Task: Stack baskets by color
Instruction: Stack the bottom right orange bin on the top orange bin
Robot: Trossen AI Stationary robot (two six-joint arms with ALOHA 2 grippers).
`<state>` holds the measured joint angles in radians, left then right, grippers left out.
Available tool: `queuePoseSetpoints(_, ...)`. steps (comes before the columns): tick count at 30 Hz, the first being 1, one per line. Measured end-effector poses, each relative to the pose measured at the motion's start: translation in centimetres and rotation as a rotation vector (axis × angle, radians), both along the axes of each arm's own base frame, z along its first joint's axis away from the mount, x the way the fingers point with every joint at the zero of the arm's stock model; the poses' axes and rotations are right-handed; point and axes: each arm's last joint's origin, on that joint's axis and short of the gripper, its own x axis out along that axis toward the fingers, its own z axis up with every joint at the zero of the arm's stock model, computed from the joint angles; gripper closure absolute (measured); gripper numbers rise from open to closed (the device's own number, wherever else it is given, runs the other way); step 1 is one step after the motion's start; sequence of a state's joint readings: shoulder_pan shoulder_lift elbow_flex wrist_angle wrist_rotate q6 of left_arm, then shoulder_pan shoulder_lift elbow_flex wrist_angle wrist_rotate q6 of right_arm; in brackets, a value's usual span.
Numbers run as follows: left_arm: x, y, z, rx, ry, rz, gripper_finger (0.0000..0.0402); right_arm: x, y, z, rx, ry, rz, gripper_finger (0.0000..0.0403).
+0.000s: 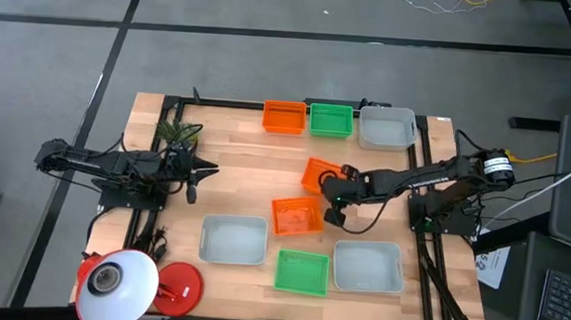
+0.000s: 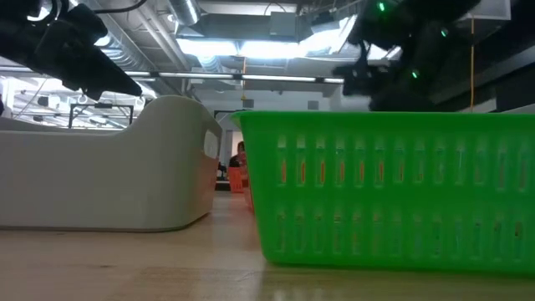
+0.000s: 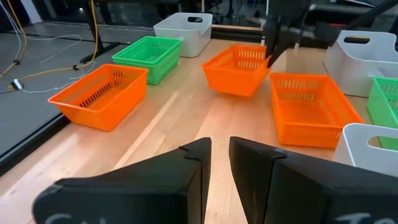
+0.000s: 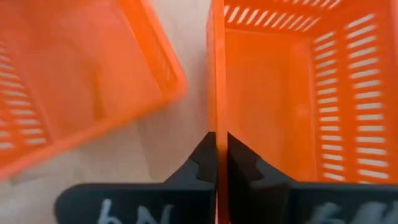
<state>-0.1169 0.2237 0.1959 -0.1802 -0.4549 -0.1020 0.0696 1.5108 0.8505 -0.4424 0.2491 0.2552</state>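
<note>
Three orange baskets show. One stands at the far edge in a row with a green basket and a white one. A second orange one lies mid-table. My right gripper is shut on the third orange basket, which sits tilted just beyond the second. Near the front stand a white basket, a green one and another white one. My left gripper waits at the table's left, its fingers a narrow gap apart, holding nothing. My right gripper pinches one side wall of the orange basket at its rim, one finger inside the basket and one outside. The fingers slant down from the table's right and lie along the wall. The basket sits tilted, with its held side raised.
A red-and-white lamp stands at the near left corner. In the low view the near green basket and a white one block most of the table. Bare wood lies between my left gripper and the mid-table baskets.
</note>
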Motion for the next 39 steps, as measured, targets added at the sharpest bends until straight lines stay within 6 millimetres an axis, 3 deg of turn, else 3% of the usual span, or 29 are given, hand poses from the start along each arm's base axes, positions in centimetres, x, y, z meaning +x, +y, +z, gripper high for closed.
queuePoseSetpoints(6,0.0,0.0,0.0,0.001,0.0,0.0,0.035,2.3,-0.8,5.1,-0.226,-0.035,0.123,0.04)
queuePoseSetpoints(10,0.0,0.0,0.0,0.005,0.002,-0.001,0.035,3.7,-2.4,8.4,-0.443,-0.061,0.24,0.0401)
queuePoseSetpoints(14,0.0,0.0,0.0,0.007,0.002,0.0,0.035,5.0,-5.9,11.1,-0.542,-0.185,0.275,0.0401)
queuePoseSetpoints(20,0.0,0.0,0.0,0.01,0.002,0.014,0.035,5.4,-13.3,13.3,-0.582,-0.513,0.279,0.0402)
queuePoseSetpoints(25,0.0,0.1,0.0,0.014,0.001,0.035,0.035,6.3,-19.3,13.1,-0.534,-0.587,0.253,0.0402)
queuePoseSetpoints(29,0.0,0.1,0.0,0.014,0.001,0.034,0.035,8.9,-22.5,11.6,-0.343,-0.436,0.25,0.0402)
queuePoseSetpoints(33,0.0,0.1,0.0,0.014,0.002,0.034,0.035,11.0,-24.1,8.8,-0.187,-0.23,0.244,0.0403)
queuePoseSetpoints(39,-0.1,0.1,-0.2,0.017,0.021,0.034,0.035,12.2,-25.1,5.4,-0.138,-0.071,0.212,0.0403)
